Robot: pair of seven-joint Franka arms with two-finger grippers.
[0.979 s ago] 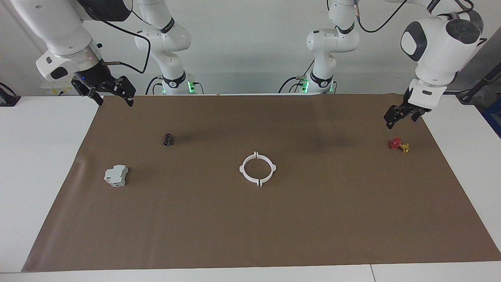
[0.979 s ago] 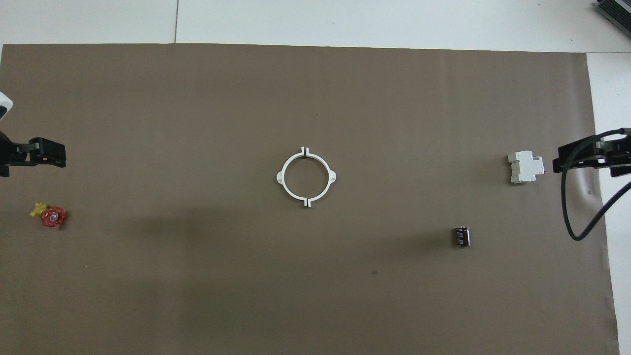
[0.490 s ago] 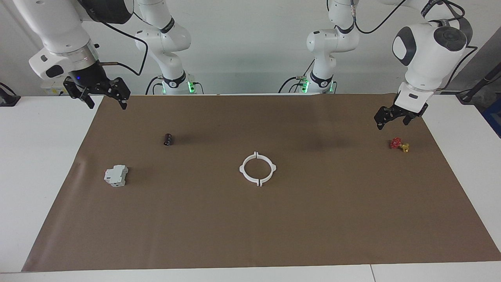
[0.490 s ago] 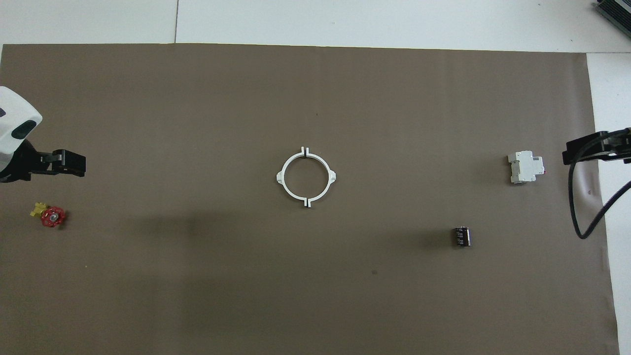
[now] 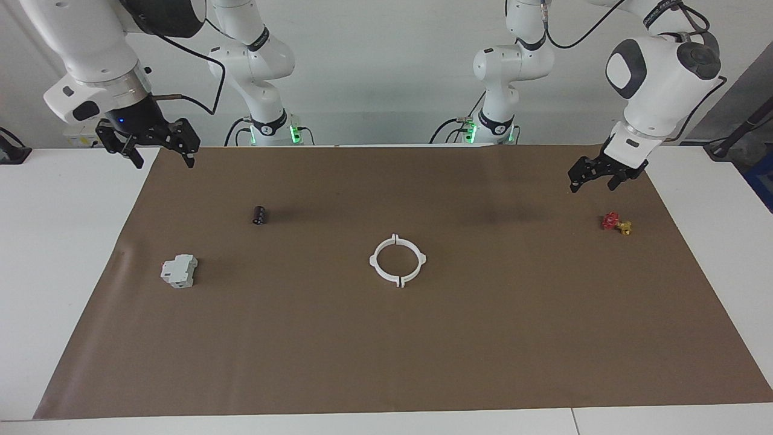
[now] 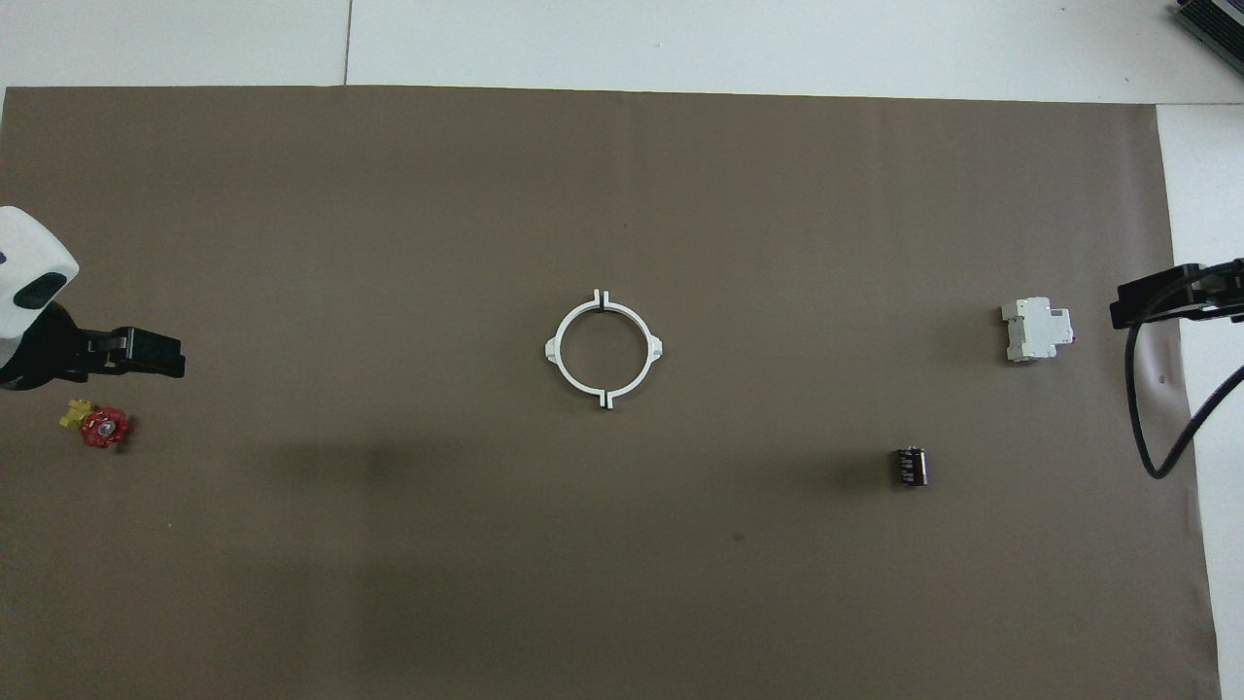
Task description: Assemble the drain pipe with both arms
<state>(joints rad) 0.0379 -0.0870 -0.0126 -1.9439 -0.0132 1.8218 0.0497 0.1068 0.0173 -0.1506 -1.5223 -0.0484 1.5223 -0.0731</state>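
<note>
Brown mat [image 5: 386, 350] on white table [image 5: 60, 272]; pale wall; both grippers apparently spread wide, empty.

left gripper a little lower (slightly inward)

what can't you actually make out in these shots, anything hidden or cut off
- Drain pipe: both views show thin gaps where the two half-rings meet; whether they are latched is too small to tell.
- Right gripper: overhead view, the frame's edge cuts off all but its tip.
- Left gripper: overhead view, the arm's white wrist covers its base.
- Small black cylinder: markings on it too small to read in either view.
- Grey-white block: its details are too small.
</note>
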